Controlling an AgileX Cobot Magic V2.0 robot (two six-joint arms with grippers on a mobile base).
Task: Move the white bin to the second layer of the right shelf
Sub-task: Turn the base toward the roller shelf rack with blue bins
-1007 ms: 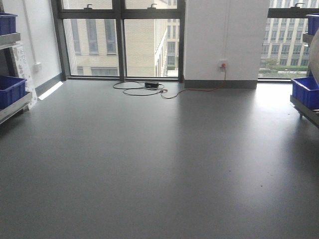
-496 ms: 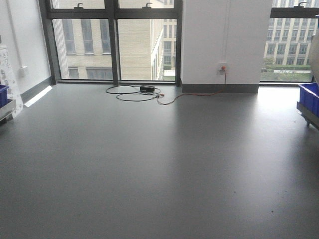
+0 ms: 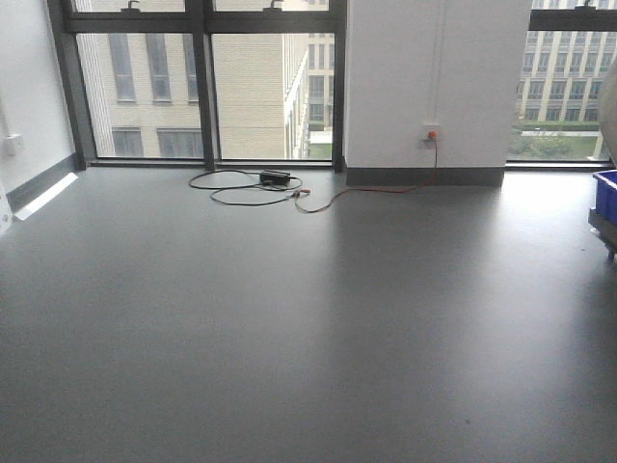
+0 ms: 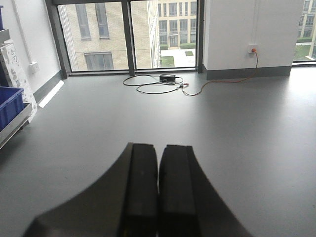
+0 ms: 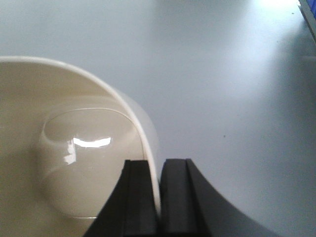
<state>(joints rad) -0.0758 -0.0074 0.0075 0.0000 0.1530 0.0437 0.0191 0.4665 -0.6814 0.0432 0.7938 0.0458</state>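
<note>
Right gripper [image 5: 159,165]: two matte black fingers with flat inner faces, clamped on the bin's thin wall, one finger inside the mouth and one outside.
Bin [image 5: 74,148]: smooth, glossy cream plastic with a thin curved rim and a rounded base that catches a white glare. It sits to the left of the right gripper, held by its rim above the floor.
Left gripper [image 4: 158,148]: the same black fingers, pads pressed together along a hairline seam with nothing between them.
Floor [image 3: 289,318]: flat grey sheet with a dull sheen, spreading beneath and ahead of both grippers.
Cable [image 4: 153,85]: a thin dark cord in loose loops with a small black box, lying on the floor well ahead of the left gripper. A reddish lead runs from it to the socket [image 4: 252,49].
Wall [image 4: 232,29]: plain white with a grey skirting, ahead and to the right of the left gripper.
Windows [image 4: 103,34]: tall panes in dark frames, straight ahead.
Crate [image 4: 10,104]: blue plastic, boxy, on a metal ledge ahead and to the left of the left gripper.
Second crate [image 3: 606,196]: blue, cut off by the front view's right edge.
</note>
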